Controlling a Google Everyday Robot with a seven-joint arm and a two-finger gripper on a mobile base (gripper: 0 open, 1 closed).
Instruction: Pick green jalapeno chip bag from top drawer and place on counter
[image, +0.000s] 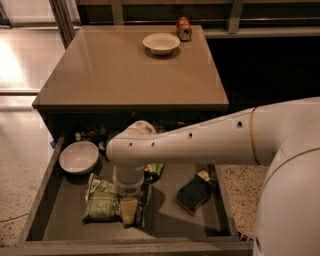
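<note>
gripper down in open top drawer, next to green chip bag

camera view: i am looking down over the cabinet from the front. the top drawer (43, 199) is pulled out toward me, and its flat grey-brown bottom is in sight. my white arm (200, 142) comes in from the right and crosses above the drawer. its wrist turns straight down over the left half of the drawer.

the gripper (134, 209) hangs below the wrist, low inside the drawer and close to the bottom. i cannot tell whether it is released, clenched or grasping anything, because the wrist hides most of it from this angle.

the green jalapeno chip bag (101, 201) lies flat on the drawer bottom, left of centre. it is crinkled and olive green, with a whitish band across its upper end. the gripper is just beside the bag's right edge. i cannot tell whether the two are touching.

a white bowl (78, 157) sits upright in the drawer's back left corner, just behind the bag. a second green packet (155, 170) peeks out from behind the wrist and is mostly hidden. a dark sponge (194, 193) with a yellow corner lies on the right side of the drawer, well apart from the bag.

the counter (120, 75) above is a glossy tan square. near its far edge stand a shallow cream bowl (161, 43) and, just to its right, a small can (184, 28).
</note>
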